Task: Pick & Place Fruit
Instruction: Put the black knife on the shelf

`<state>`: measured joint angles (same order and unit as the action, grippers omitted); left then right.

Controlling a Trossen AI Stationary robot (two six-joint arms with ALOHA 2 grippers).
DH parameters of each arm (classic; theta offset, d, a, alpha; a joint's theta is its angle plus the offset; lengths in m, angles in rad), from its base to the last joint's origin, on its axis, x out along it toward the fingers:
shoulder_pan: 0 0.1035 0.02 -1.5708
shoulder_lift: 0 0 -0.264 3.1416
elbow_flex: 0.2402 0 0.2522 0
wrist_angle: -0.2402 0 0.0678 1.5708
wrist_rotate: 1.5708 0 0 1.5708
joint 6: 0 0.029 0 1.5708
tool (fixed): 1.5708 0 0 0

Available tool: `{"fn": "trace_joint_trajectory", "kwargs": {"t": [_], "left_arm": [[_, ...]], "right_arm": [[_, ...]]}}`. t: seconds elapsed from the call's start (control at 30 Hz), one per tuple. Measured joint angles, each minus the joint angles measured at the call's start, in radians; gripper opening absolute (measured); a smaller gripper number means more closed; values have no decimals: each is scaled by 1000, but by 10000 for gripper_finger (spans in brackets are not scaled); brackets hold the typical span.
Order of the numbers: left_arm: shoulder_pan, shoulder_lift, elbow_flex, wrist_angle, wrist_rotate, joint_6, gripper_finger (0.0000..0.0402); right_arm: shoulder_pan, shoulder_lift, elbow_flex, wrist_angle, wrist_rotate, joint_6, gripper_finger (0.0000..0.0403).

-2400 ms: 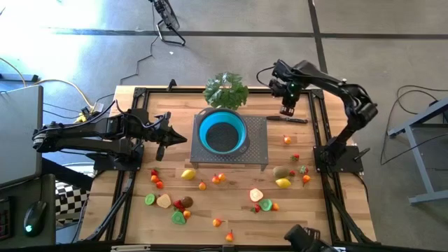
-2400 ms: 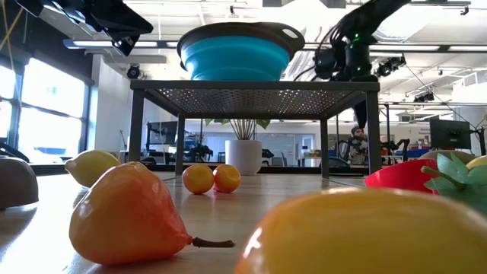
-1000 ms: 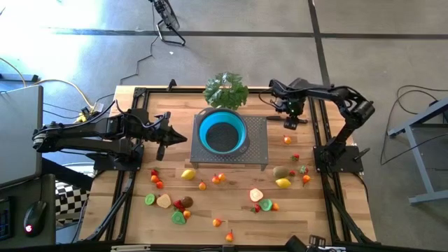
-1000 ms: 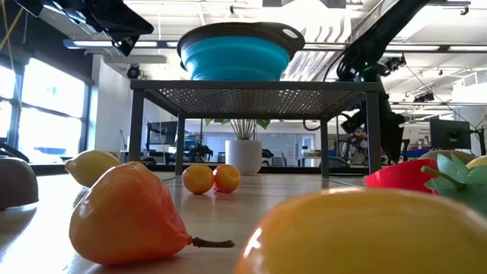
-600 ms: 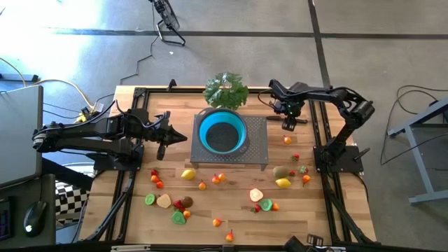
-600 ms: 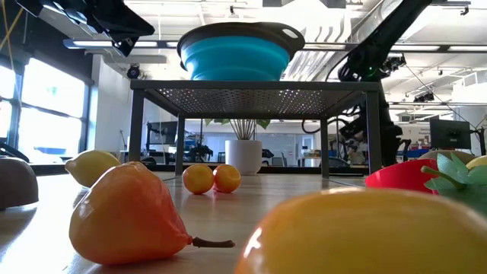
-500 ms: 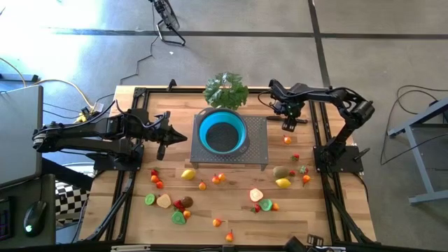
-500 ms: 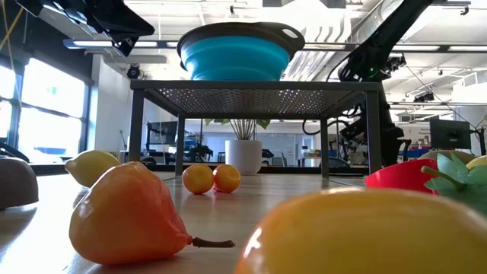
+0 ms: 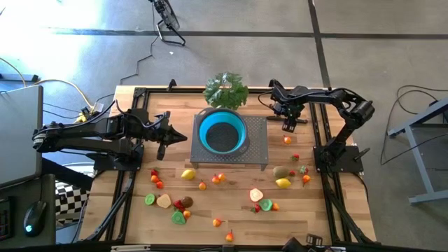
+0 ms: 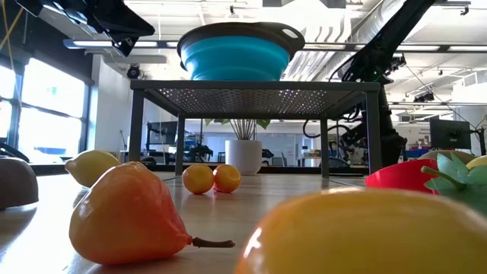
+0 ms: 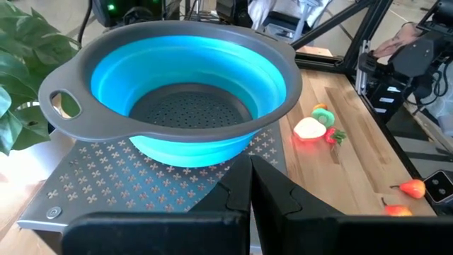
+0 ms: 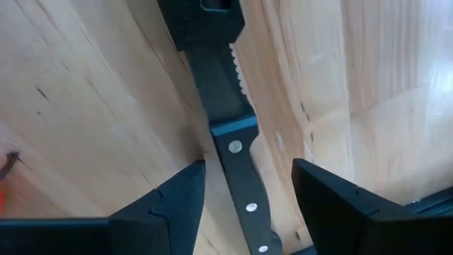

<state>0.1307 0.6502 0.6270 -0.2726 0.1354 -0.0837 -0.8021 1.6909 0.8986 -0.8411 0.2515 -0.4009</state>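
Note:
Small toy fruits lie over the near half of the wooden table, among them a lemon point(image 9: 187, 174), a kiwi point(image 9: 280, 172) and an orange piece point(image 9: 287, 140). A blue bowl point(image 9: 222, 131) stands on a perforated metal stand point(image 9: 257, 152). My right gripper point(image 9: 288, 126) is open, low over a black-handled knife point(image 12: 237, 163) that lies flat on the wood to the right of the stand. One finger stands on each side of the handle without touching it. My left gripper point(image 9: 165, 140) is shut and holds nothing, hovering left of the bowl point(image 11: 184, 85).
A leafy green plant point(image 9: 225, 89) stands behind the bowl at the far edge. Black frame rails point(image 9: 323, 140) run along both sides of the table. In the low view a pear point(image 10: 125, 213) and a lemon point(image 10: 91, 166) lie close to the camera.
My right gripper has come down a little toward the knife, its fingers opening. The knife, the fruit and the bowl have stayed where they were.

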Motion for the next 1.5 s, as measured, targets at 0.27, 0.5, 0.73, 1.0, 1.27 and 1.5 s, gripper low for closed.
{"fn": "trace_joint_trajectory", "kwargs": {"t": [0.27, 0.5, 0.73, 1.0, 1.27, 1.5], "left_arm": [[0, 3, 0, 0, 1, 0, 0], [0, 3, 0, 0, 1, 0, 0], [0, 3, 0, 0, 4, 0, 0], [0, 3, 0, 0, 4, 0, 0], [0, 3, 0, -25, 4, 0, 0], [0, 3, 0, -26, 3, 0, 0]], "right_arm": [[0, 0, 0, 17, -26, -7, 199], [0, 0, 0, 16, -26, 2, 144], [0, 0, 0, 6, -80, 42, 68], [0, -1, 1, -17, -128, 122, 53], [-2, -45, 0, -72, -97, 167, 42], [-2, -163, 8, -104, -97, 210, 42]]}}
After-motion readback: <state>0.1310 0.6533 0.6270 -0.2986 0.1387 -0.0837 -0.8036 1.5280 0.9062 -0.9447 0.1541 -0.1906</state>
